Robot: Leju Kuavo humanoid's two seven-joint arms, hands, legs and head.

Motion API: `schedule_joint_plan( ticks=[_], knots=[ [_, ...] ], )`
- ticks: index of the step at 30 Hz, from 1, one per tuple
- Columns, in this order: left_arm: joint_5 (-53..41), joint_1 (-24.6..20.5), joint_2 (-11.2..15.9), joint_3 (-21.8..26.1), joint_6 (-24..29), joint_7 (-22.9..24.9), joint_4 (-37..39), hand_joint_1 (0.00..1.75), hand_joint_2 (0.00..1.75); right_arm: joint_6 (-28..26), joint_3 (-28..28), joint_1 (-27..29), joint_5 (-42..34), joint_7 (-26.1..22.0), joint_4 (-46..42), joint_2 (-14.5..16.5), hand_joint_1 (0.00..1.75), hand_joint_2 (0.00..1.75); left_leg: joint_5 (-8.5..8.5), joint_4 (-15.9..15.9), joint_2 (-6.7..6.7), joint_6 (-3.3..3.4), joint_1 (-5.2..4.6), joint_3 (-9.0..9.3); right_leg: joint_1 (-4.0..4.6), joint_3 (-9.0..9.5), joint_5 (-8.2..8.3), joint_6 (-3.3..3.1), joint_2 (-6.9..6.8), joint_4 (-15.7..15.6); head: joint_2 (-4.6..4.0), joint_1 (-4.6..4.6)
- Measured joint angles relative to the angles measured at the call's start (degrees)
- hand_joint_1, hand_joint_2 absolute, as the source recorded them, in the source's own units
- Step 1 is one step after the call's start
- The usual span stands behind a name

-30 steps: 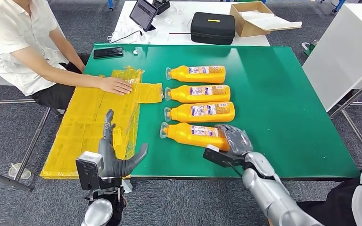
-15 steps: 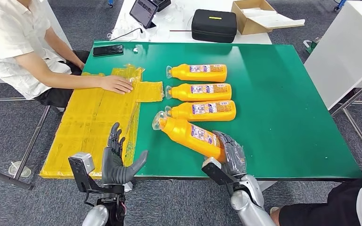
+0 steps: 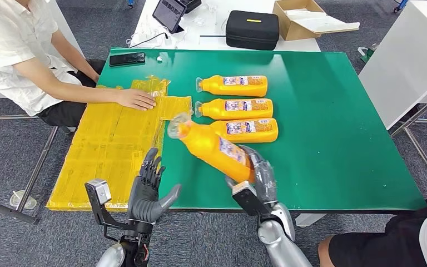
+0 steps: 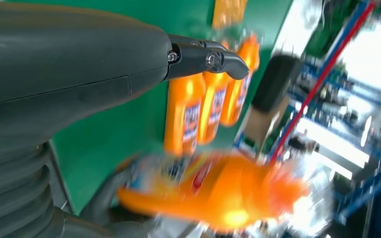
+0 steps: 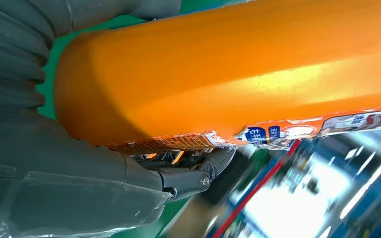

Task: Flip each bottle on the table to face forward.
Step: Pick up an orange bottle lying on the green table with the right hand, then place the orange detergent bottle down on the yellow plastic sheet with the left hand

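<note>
My right hand (image 3: 260, 177) grips the base end of an orange bottle (image 3: 211, 144) and holds it lifted and tilted, clear cap toward the far left. The right wrist view shows that orange bottle (image 5: 238, 74) pressed against my right hand (image 5: 79, 163). Three more orange bottles lie in a row on the green table (image 3: 333, 128): the far one (image 3: 234, 85), the middle one (image 3: 236, 108) and the near one (image 3: 250, 129), caps pointing left. My left hand (image 3: 147, 192) hovers open at the table's near edge, fingers spread. In the left wrist view the lifted bottle (image 4: 218, 193) is blurred beyond my left hand (image 4: 69, 89).
A person sits at the far left, one hand (image 3: 136, 100) resting on flattened yellow packaging (image 3: 111, 144). A black phone (image 3: 127, 59) lies at the table's far left corner. Behind stand a black case (image 3: 252, 30), a tablet (image 3: 169, 15) and a cardboard box (image 3: 300, 19).
My right hand has lifted the nearest bottle off the table and swung its cap end up and left. The left hand has lowered slightly toward the table edge, fingers still spread.
</note>
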Motion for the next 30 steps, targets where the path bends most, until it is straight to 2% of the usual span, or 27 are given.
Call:
schedule_joint_plan(
  ticks=[5, 19, 24, 30],
  knots=[
    [2.9, -2.8, -0.3, -1.4, -5.6, 2.4, 2.8, 0.00, 1.75, 6.6, 5.3, -4.2, -1.5, -1.4, 2.9, 2.4, 1.75, 1.75, 0.05, 0.0, 0.00, 0.00, 0.00, -0.01, -0.01, -0.01, 0.02, 0.00, 0.00, 0.0, 0.01, 0.00],
    [4.4, -4.0, -0.5, -1.5, -6.6, 2.6, 4.2, 0.00, 1.75, 7.9, 7.6, -5.9, -1.7, -1.4, 3.8, 3.4, 1.75, 1.75, 0.07, 0.0, -0.03, -0.01, 0.00, -0.01, 0.00, -0.02, 0.02, 0.00, -0.01, 0.0, 0.01, -0.02],
    [5.9, -5.9, -0.8, -0.6, -7.0, 0.7, 5.8, 0.00, 1.75, 8.5, 13.1, -9.3, -2.4, -0.6, 7.1, 4.8, 1.75, 1.75, 0.08, 0.0, -0.03, -0.02, 0.00, -0.06, -0.01, -0.06, 0.01, 0.00, -0.01, 0.0, 0.00, 0.01],
    [3.7, -5.9, -0.9, 0.6, -4.3, -3.5, 4.4, 0.00, 1.75, 7.4, 16.8, -9.7, -1.4, -0.4, 9.2, 5.0, 1.75, 1.75, 0.07, 0.0, -0.02, -0.02, 0.00, -0.08, 0.00, -0.10, 0.01, 0.00, -0.01, 0.0, 0.01, 0.00]
  ],
)
